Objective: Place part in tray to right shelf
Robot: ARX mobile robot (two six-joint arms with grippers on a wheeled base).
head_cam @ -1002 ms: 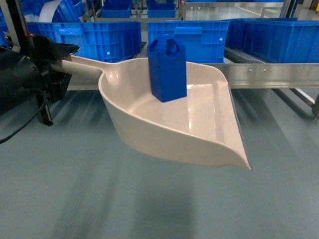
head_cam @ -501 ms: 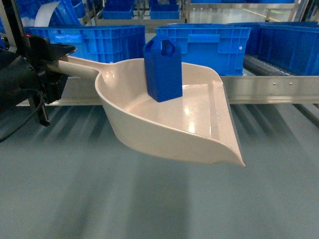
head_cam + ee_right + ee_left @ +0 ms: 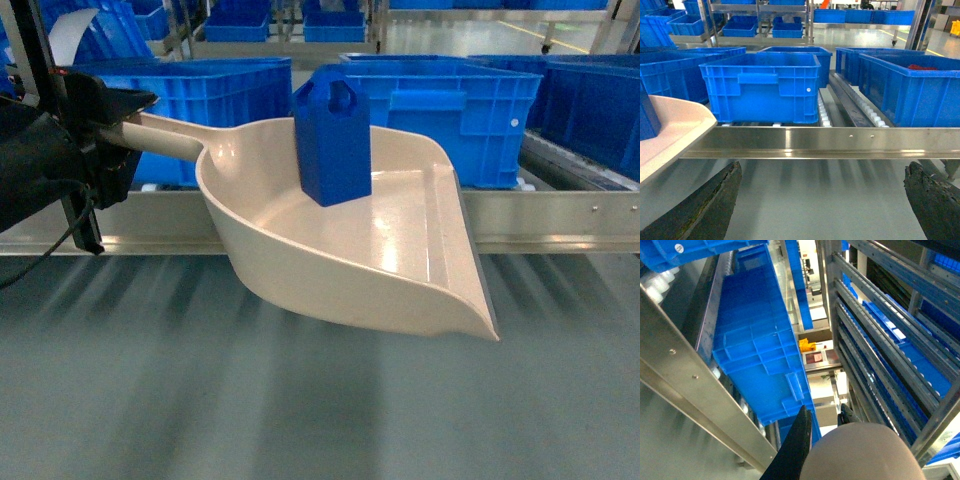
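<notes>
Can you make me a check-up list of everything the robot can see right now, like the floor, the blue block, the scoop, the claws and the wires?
Surface: grey-green floor, bare in view.
Part: part stands upright in the tray.
Tray: tray held off the floor by its handle, in front of the shelf rail.
Right shelf: right shelf carries blue crates on white rollers.
Clutter: nothing seen.
Claws: left claw grips the tray handle; right claw open, empty.
Cables: black cable hangs by the left arm.
Surroundings: more racks and crates behind.

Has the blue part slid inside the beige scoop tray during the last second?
No. The small bright-blue plastic block stands upright at the same spot against the beige plastic scoop tray's back wall; only the background shifted.
</notes>
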